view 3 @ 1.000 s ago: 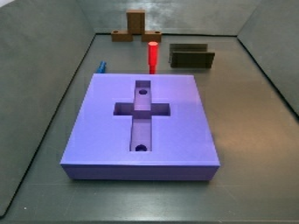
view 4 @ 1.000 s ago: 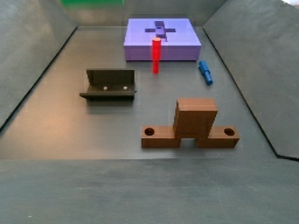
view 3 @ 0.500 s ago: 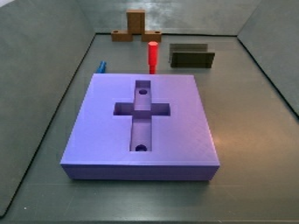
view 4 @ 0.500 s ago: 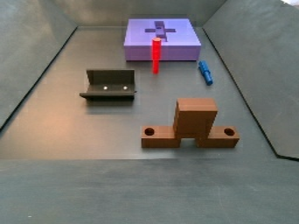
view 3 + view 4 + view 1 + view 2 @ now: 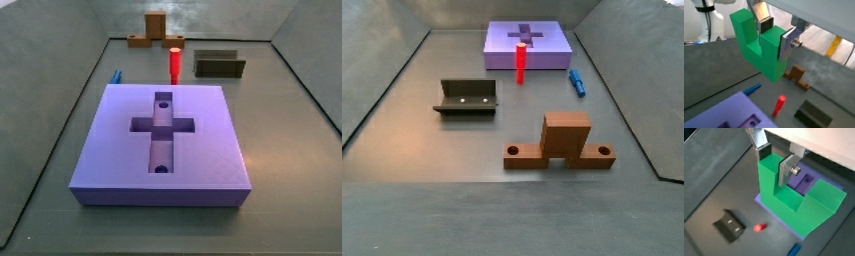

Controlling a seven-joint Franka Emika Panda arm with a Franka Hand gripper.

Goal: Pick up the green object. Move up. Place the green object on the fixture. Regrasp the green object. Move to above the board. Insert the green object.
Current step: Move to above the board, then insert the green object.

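Observation:
In both wrist views my gripper (image 5: pixel 775 36) (image 5: pixel 775 162) is shut on one prong of the green object (image 5: pixel 756 47) (image 5: pixel 791 198). The block is a bright green U, and it hangs from the fingers high above the floor. The purple board (image 5: pixel 808 183) (image 5: pixel 724 114) lies partly under it in a wrist view. The cross recess of the board (image 5: pixel 167 135) (image 5: pixel 529 45) holds nothing. The dark fixture (image 5: pixel 219 65) (image 5: pixel 469 97) (image 5: pixel 814 116) (image 5: pixel 729 225) stands bare on the floor. Neither side view shows the gripper or the green object.
A red peg (image 5: pixel 174 62) (image 5: pixel 520 60) (image 5: pixel 779 105) stands upright just beyond the board. A blue piece (image 5: pixel 115 76) (image 5: pixel 576 82) lies on the floor beside it. A brown wooden stand (image 5: pixel 156 30) (image 5: pixel 563 143) (image 5: pixel 797 76) sits at the far end from the board. Grey walls ring the floor.
A green strip at the top edge of a side view a second ago is gone from that view. Everything on the floor has stayed put.

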